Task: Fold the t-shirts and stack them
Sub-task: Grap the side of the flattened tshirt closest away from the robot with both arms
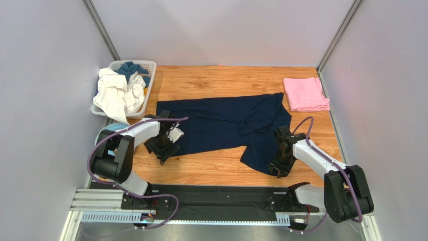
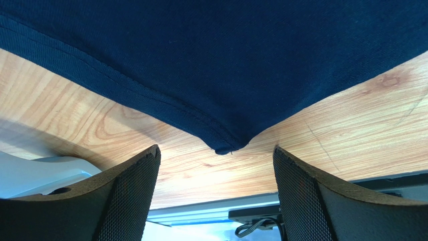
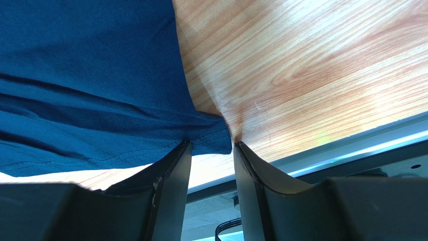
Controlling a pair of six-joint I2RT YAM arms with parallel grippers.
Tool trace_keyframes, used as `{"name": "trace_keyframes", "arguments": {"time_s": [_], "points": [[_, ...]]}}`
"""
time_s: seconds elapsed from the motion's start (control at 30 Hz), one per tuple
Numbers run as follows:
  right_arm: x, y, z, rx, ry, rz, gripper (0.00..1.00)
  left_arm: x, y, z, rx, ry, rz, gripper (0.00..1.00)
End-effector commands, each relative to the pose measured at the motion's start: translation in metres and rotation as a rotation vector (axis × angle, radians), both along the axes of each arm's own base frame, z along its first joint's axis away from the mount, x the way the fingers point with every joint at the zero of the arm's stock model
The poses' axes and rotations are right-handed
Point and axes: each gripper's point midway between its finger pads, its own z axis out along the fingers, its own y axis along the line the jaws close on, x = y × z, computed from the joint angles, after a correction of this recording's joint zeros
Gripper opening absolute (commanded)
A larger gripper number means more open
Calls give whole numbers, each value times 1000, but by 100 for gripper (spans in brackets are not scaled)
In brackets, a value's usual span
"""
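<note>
The large dark navy t-shirt (image 1: 221,123) lies spread out across the middle of the wooden table. The light pink t-shirt (image 1: 305,94) lies folded at the back right. My left gripper (image 1: 162,150) is open at the navy shirt's near left corner. In the left wrist view that corner (image 2: 226,143) hangs between the wide-apart fingers of the gripper (image 2: 216,150) without touching them. My right gripper (image 1: 279,168) is at the shirt's near right corner. In the right wrist view its jaws (image 3: 211,144) are narrowed around the hemmed corner (image 3: 208,138), with a gap still showing between them.
A white basket (image 1: 150,68) at the back left holds white (image 1: 118,93) and blue cloth. A light-blue tub stands by the left arm. Grey walls close in both sides. A metal rail (image 1: 221,201) runs along the near edge.
</note>
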Motion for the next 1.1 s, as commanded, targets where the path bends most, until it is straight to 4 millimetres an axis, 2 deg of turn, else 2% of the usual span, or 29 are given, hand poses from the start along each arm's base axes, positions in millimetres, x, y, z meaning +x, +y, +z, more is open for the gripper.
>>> {"name": "trace_keyframes", "arguments": {"time_s": [0.0,0.2,0.37,0.77,0.87,0.9,0.93,1.0,1.03,1.07], "points": [[15,0,-5,-15,-62,-6,43,31,-9,-2,-25,-108,-17,88],[14,0,-5,-8,-68,-9,43,42,-23,-1,-79,-112,12,87],[14,0,-4,-7,-67,-7,42,37,-29,-4,-107,-83,24,77],[14,0,-3,-6,-70,1,39,22,-21,-15,-75,-46,14,49],[15,1,-2,-2,-74,1,29,22,-20,-14,-73,-43,12,37],[14,1,-2,-2,-74,2,19,23,-21,-14,-73,-44,9,27],[16,1,0,-2,-78,2,14,22,-20,-13,-70,-39,8,22],[18,2,3,-1,-83,8,0,25,-20,-10,-69,-45,8,6],[18,1,4,-6,-81,6,0,27,-20,-9,-66,-51,6,0],[19,1,5,-7,-81,9,0,28,-19,-7,-63,-53,4,0]]}}
